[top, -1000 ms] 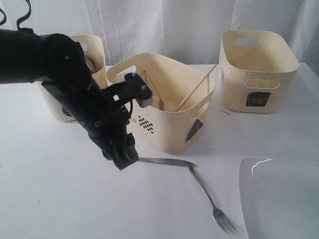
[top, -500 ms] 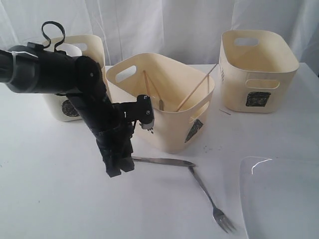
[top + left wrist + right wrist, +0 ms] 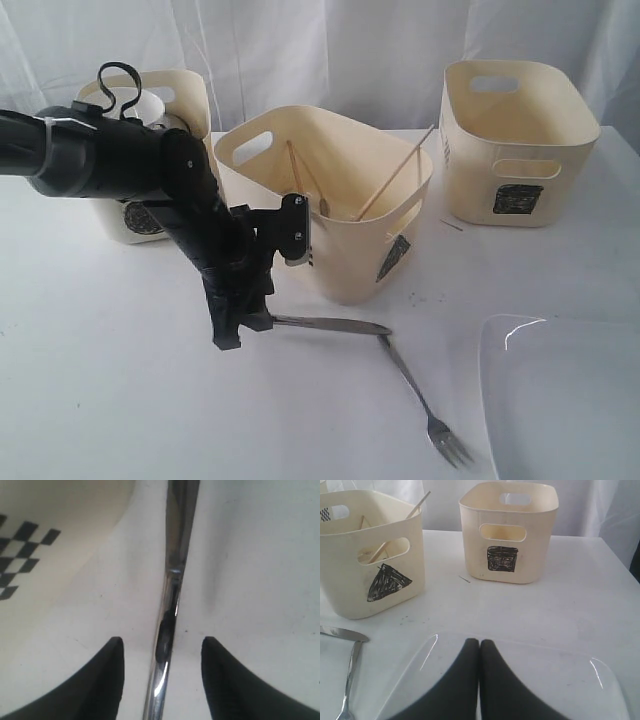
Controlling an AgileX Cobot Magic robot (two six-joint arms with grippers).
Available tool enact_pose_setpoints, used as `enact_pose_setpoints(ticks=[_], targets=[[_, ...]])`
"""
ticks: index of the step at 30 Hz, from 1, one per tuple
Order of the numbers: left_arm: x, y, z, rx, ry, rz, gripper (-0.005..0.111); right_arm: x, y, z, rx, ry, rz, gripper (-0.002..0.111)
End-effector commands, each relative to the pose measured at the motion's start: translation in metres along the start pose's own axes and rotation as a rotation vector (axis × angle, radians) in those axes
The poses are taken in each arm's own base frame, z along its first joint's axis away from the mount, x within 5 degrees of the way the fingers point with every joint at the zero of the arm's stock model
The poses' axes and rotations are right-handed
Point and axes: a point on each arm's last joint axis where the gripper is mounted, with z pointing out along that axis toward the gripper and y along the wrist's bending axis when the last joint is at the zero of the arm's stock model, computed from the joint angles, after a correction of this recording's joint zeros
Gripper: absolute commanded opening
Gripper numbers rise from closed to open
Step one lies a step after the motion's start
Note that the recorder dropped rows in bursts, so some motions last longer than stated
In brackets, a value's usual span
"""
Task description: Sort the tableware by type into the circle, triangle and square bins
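The steel knife (image 3: 335, 324) lies flat on the white table in front of the triangle bin (image 3: 330, 200). My left gripper (image 3: 238, 332) is down at the knife's handle end. Seen from the left wrist, the left gripper (image 3: 162, 640) is open and straddles the handle (image 3: 175, 580), with a gap on each side. The steel fork (image 3: 420, 395) lies beside the knife's tip. My right gripper (image 3: 479, 642) is shut and empty above the large white plate (image 3: 560, 680). Wooden chopsticks (image 3: 395, 180) lean inside the triangle bin. The square bin (image 3: 515, 140) stands at the back right and the circle bin (image 3: 150, 170) at the back left.
The plate (image 3: 560, 400) fills the front right corner of the table. A steel mug (image 3: 150, 105) shows inside the circle bin, behind my left arm. A white curtain hangs behind the bins. A small sliver (image 3: 464, 579) lies on the table near the square bin.
My left arm has swung and turned its wrist, and the gripper has shifted slightly left to the knife's handle end. The knife and fork have not moved.
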Motion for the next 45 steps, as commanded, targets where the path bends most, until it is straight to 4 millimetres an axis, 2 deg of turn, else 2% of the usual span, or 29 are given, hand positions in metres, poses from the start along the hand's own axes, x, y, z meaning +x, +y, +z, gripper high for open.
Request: enact_pose_setpoints(ticks=[1, 17, 23, 25, 37, 45], targets=[[0.002, -0.003, 0.002, 0.042, 0.007, -0.014, 0.052, 0.0, 0.001, 0.0, -0.009, -0.014, -0.003, 0.0], [0.008, -0.007, 0.017, 0.103, 0.032, -0.027, 0.051, 0.0, 0.001, 0.0, -0.009, -0.014, -0.003, 0.0], [0.011, -0.012, 0.023, 0.165, 0.053, -0.033, 0.039, 0.0, 0.001, 0.0, -0.009, -0.014, -0.003, 0.0], [0.012, -0.014, 0.023, 0.186, 0.06, -0.04, 0.036, 0.0, 0.001, 0.0, -0.009, -0.014, -0.003, 0.0], [0.006, -0.043, 0.017, 0.44, 0.147, -0.199, 0.035, 0.0, 0.001, 0.0, -0.009, -0.014, -0.003, 0.0], [-0.004, -0.052, 0.005, 0.467, 0.175, -0.295, 0.035, 0.0, 0.001, 0.0, -0.009, -0.014, -0.003, 0.0]])
